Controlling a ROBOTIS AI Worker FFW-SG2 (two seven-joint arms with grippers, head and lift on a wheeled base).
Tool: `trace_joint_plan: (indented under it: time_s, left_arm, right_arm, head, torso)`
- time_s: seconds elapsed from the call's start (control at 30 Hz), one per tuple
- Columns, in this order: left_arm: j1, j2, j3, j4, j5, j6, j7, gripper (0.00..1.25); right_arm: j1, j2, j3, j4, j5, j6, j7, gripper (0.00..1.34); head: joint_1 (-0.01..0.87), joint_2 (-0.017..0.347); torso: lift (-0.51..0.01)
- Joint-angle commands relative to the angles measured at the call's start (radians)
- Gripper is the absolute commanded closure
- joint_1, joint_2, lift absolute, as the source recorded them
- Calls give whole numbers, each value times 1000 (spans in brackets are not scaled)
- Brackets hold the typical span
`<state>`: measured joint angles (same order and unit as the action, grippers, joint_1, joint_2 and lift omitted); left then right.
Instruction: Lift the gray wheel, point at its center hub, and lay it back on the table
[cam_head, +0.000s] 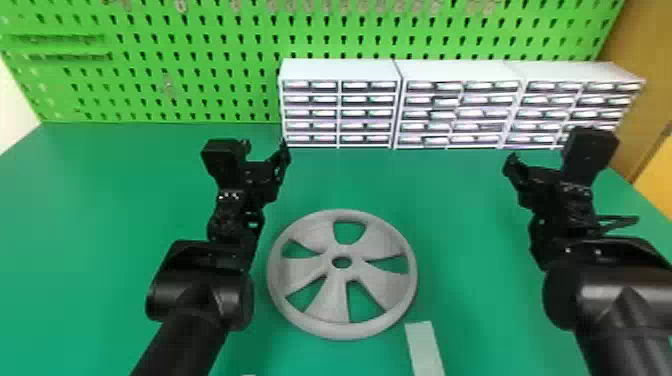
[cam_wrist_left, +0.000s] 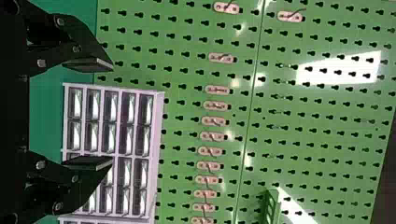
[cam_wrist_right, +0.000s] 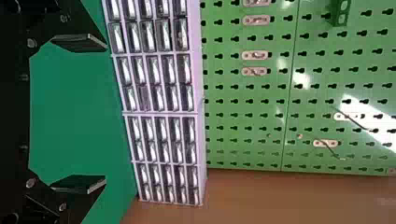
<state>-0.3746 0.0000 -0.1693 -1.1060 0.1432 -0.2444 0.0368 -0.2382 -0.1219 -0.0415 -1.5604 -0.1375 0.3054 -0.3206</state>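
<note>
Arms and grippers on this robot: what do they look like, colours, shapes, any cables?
The left arm and right arm are black, with glossy rounded housings and blockier sections farther out. A thin black cable loops off the right arm. The left gripper and right gripper are black too, with tapering fingers, silvery screw heads and flat pads.

Inspected all three views for markings: no text, label, brand, number or sign could be read.
</note>
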Motion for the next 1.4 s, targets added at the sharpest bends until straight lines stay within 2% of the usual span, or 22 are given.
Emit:
trace_joint_plan:
  time_s: [0.0,0.2,0.3,0.53,0.7,0.77,0.9,1.07,1.23,1.37]
  left_arm:
    - [5,-3,4,-2,1,1,0,535]
    - [34,0,31,-51,-5,10,0,535]
    - [46,28,42,-95,-7,39,0,535]
    - [69,101,53,-206,-8,105,11,535]
    - [72,153,10,-259,-7,168,12,535]
    - [72,161,-12,-267,-8,192,12,535]
    - [95,160,-15,-288,-7,220,12,535]
    - [138,160,27,-351,-14,264,12,535]
    - [151,160,57,-367,7,267,12,535]
    - [143,160,54,-380,-24,275,12,535]
  right_arm:
    - [5,1,8,-1,-4,0,12,282]
    - [8,4,48,-1,-5,6,20,282]
    - [-3,8,72,-1,-4,8,21,282]
    - [-12,42,100,-1,-2,14,34,282]
    - [-6,45,127,-10,-40,32,46,285]
    - [10,47,126,-29,-37,44,46,285]
    - [23,41,129,-50,-22,75,48,285]
    - [26,48,132,-64,3,90,49,285]
    - [39,62,101,-76,18,98,49,285]
    - [37,65,74,-79,21,98,49,285]
  head:
    - [692,48]
    - [692,48]
    - [692,48]
    - [692,48]
    - [692,48]
    - [692,48]
    - [692,48]
    - [692,48]
    - [692,48]
    - [692,48]
  torso:
    - [-96]
    - [-96]
    - [-96]
    - [-96]
    - [-96]
    - [-96]
    - [-96]
    - [-96]
    - [-96]
    - [-96]
